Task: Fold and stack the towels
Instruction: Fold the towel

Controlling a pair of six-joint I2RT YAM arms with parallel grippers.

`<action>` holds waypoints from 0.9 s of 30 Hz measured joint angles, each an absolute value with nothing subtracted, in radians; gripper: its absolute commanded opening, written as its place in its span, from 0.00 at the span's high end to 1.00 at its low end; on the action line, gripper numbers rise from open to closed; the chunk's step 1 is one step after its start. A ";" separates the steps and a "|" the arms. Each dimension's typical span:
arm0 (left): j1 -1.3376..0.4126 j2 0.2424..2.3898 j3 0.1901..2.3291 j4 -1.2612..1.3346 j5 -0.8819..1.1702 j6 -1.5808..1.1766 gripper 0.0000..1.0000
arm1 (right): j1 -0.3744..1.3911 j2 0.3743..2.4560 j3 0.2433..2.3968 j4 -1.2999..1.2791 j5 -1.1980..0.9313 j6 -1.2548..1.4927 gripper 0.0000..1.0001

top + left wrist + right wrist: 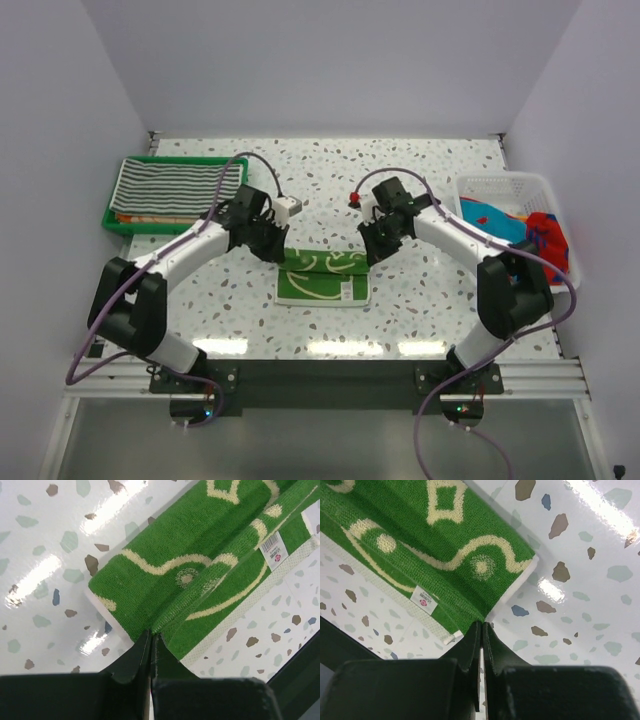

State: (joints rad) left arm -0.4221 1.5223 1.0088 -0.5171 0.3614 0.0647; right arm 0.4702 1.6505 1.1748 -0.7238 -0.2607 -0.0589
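Towel — green terry cloth with white drawings (pixel 322 283) — is lying on speckled table (pixel 210 310) | left gripper (pixel 264 242) and right gripper (pixel 377 247) are clamping its far corners | risk: uneven pulling could be tugging a corner free

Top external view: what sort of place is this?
Probably a lab robot cell, not a home: plain white walls box in a speckled table, with towels in a green tray and white basket.
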 measured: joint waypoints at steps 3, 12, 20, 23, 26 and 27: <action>-0.422 1.509 0.984 -0.519 0.361 0.024 1.00 | 0.471 1.644 1.172 -0.719 -0.265 -0.043 1.00; -0.422 1.456 0.968 -0.565 0.378 -0.047 1.00 | 0.473 1.603 1.147 -0.720 -0.281 -0.005 1.00; -0.426 1.456 0.936 -0.602 0.398 -0.095 1.00 | 0.488 1.579 1.097 -0.723 -0.299 0.036 1.00; -0.427 1.457 0.934 -0.608 0.409 -0.113 1.00 | 0.489 1.579 1.080 -0.722 -0.305 0.046 1.00; -0.428 1.461 0.931 -0.609 0.417 -0.125 1.00 | 0.489 1.583 1.071 -0.720 -0.305 0.054 1.00; -0.428 1.463 0.928 -0.610 0.417 -0.133 1.00 | 0.490 1.588 1.068 -0.717 -0.305 0.055 1.00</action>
